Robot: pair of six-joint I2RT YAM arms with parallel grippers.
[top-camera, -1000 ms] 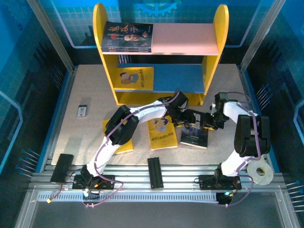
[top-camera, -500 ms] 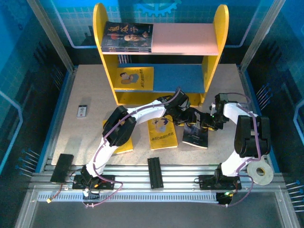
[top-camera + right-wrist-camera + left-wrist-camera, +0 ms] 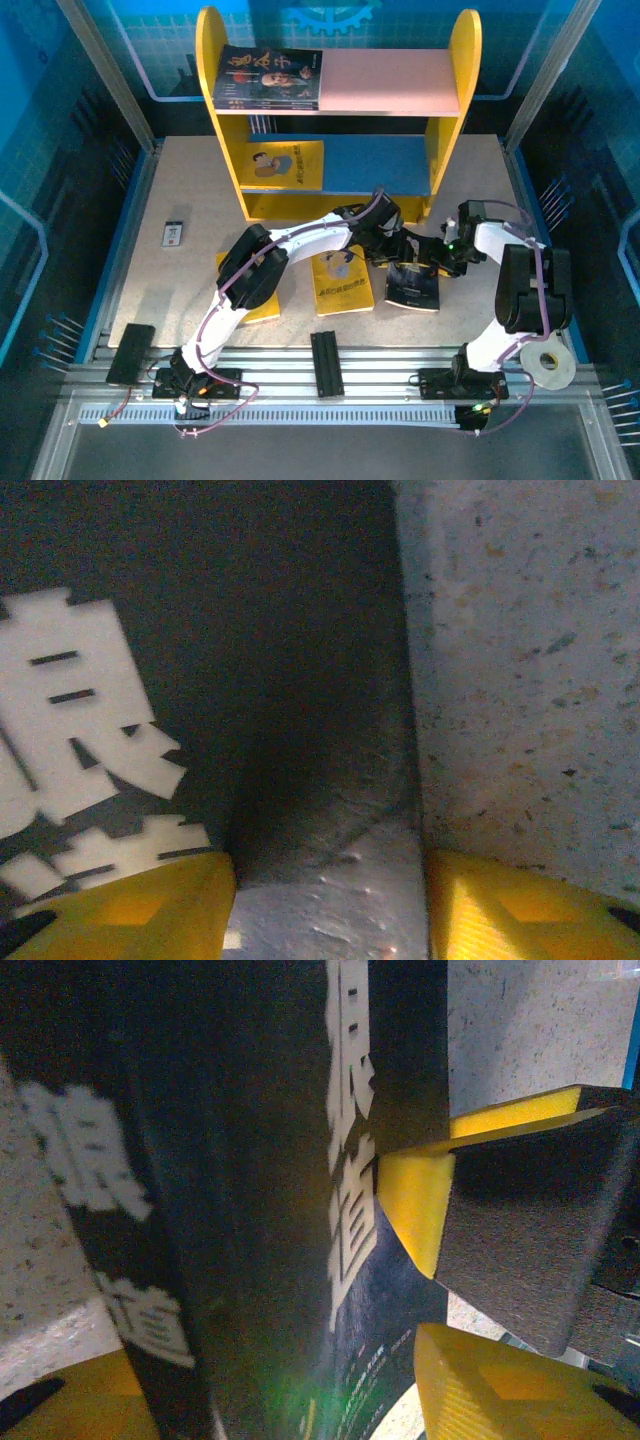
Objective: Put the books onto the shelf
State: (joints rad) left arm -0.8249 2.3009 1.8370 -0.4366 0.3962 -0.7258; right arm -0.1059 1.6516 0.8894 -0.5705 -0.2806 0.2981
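Top view: left gripper and right gripper cover the far edge of the dark book; jaws too small to make out. Left arm hides most of the near-left yellow book. Small card print unreadable. Left wrist: book cover blurred, cut off top, left and bottom. Right wrist: yellow fingertips cut off at bottom edge.

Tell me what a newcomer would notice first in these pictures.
The bright shelf at the back of the table stands out, its yellow side panels framing a dark portrait book on the pink upper board and a yellow book on the blue lower one. In front of it, the left gripper and right gripper meet at a navy book, whose large white title looms close in both wrist views.
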